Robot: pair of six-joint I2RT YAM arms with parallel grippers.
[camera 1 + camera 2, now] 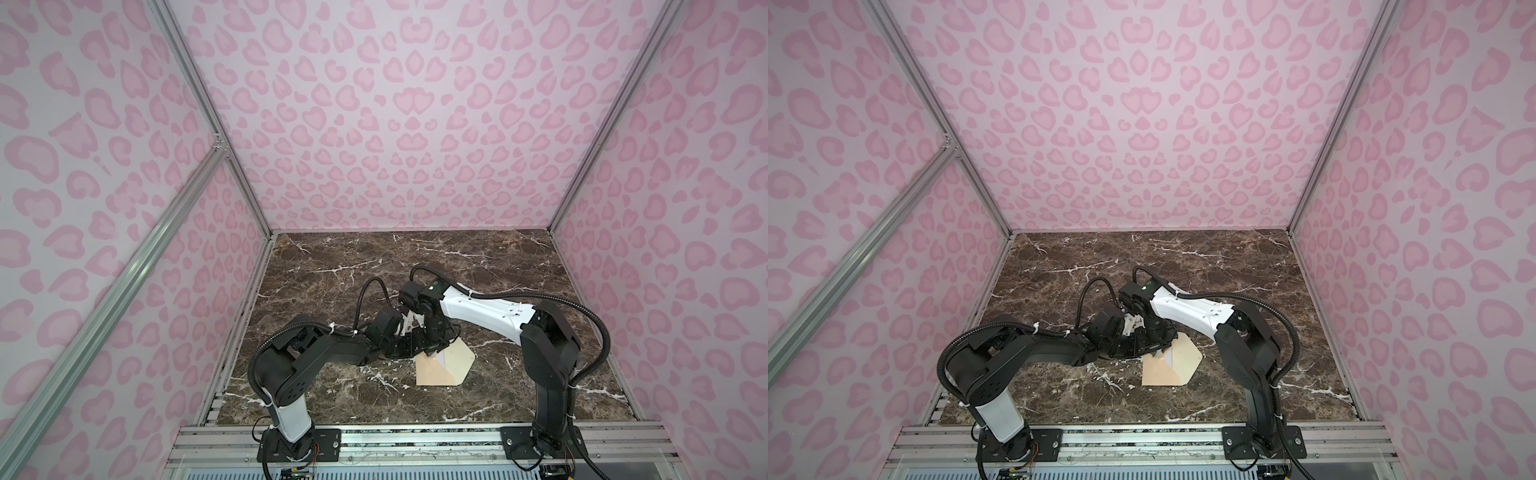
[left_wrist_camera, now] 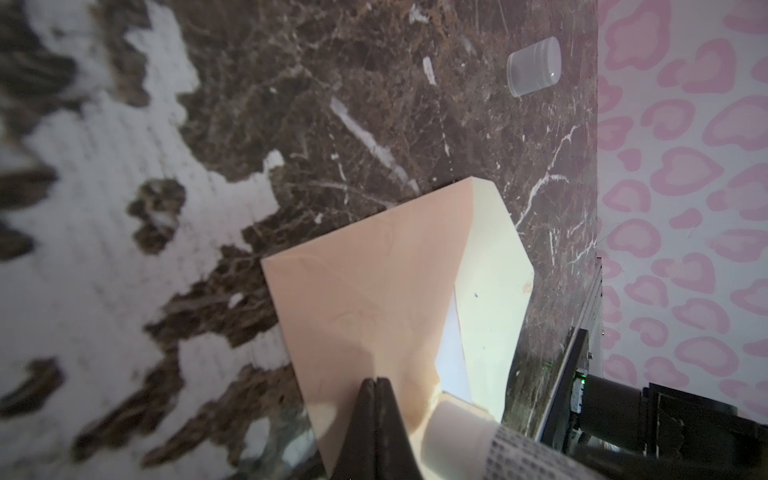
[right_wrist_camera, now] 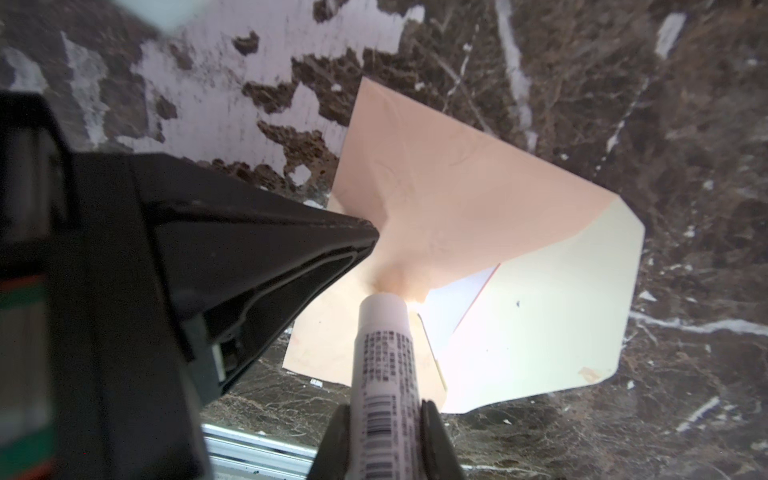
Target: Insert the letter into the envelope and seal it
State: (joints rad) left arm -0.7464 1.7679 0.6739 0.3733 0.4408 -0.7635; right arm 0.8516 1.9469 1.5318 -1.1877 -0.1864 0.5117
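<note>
Near the front of the marble table [image 1: 332, 270], pinning the envelope [image 1: 432, 372] flat with the fully closed left gripper [image 2: 376, 384], pressing down on its peach body. Clamping a glue stick [image 3: 384, 357] in the right gripper [image 3: 384, 415], touching its tip to the paper beside the open flap [image 3: 540, 311]. Showing the letter [image 3: 451, 309] only as a white, red-edged sliver inside the mouth. Probably handling as light, thin, crease-prone paper; best taking the flap by its free edge.

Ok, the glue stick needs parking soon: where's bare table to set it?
Free: far marble, up to the back wall; also between envelope and front rail. Crowded: left claw and right claw, with the glue stick, meet on the envelope.
</note>
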